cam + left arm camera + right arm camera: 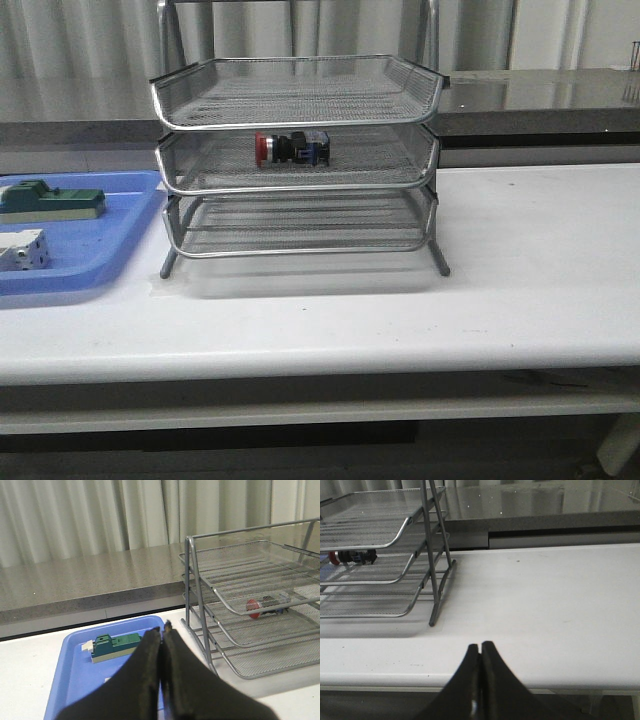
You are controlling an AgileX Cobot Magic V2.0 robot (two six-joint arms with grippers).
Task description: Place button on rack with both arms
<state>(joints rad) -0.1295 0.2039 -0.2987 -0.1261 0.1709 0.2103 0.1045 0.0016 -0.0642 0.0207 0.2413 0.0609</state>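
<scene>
Front view, button: the button (291, 149) lies on its side in the middle tier of the rack (297, 92), red cap to one end and blue block to the other, resting on the mesh and touched by nothing.
Task progress: judged from this, the placing looks done; nothing appears left but for the arms to stay clear.
Left gripper: the left gripper (163, 628) is clenched with its fingers pressed together and nothing between them; it hangs over the near end of the blue tray (75, 675), with the button well ahead of it and off to its right, inside the rack.
Right gripper: the right gripper (480, 645) is likewise clenched and empty, held over the near edge of the table (545, 605); the button sits well ahead of it and to its left, behind the rack's corner post.
Arms in front view: neither arm shows there.
Other things: a green block (52, 201) and a white block (22, 250) lie in the blue tray beside the rack, ahead of the left gripper.
Obstacles: the top tier overhangs the button, and the rack's posts and legs stand between each gripper and it; any reach back in would have to go under that tier.
</scene>
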